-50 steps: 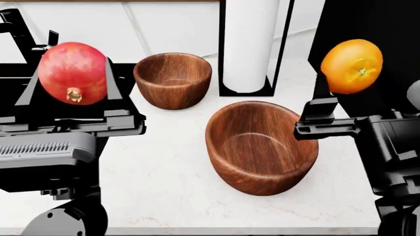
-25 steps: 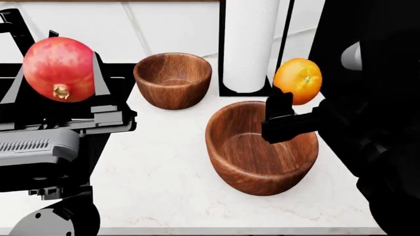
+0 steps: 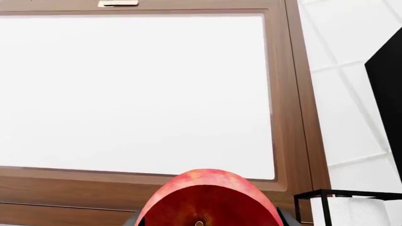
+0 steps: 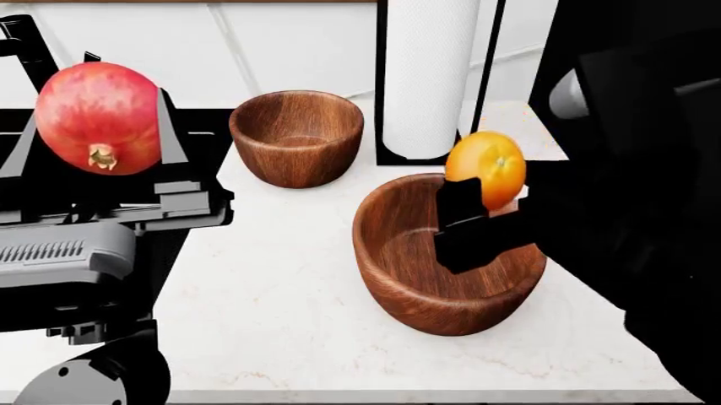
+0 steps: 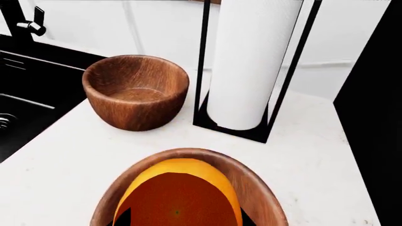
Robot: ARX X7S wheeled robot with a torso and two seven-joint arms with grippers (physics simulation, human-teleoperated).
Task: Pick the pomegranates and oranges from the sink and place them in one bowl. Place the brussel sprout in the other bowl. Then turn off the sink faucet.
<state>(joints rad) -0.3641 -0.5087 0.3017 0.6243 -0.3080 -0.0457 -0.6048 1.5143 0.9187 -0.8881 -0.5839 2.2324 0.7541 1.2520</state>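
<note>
My left gripper (image 4: 100, 139) is shut on a red pomegranate (image 4: 98, 118), held up at the left above the sink side; the fruit fills the lower edge of the left wrist view (image 3: 210, 200). My right gripper (image 4: 490, 192) is shut on an orange (image 4: 485, 167), which hangs over the far rim of the larger wooden bowl (image 4: 417, 308). The right wrist view shows the orange (image 5: 179, 193) just above that bowl's rim (image 5: 262, 195). The smaller bowl (image 4: 295, 164) stands empty behind. The faucet (image 5: 25, 23) and black sink (image 5: 28, 106) show to the left of it. The brussel sprout is out of view.
A paper towel roll (image 4: 428, 76) in a black wire holder stands behind the larger bowl. A tall black block (image 5: 370, 117) rises at the counter's right. White counter (image 4: 282, 278) lies between the bowls and the front edge. A wood-framed window (image 3: 285, 94) fills the left wrist view.
My right gripper has carried the orange left and down, from beside the black block to over the larger bowl. The left gripper and pomegranate shifted slightly left.
</note>
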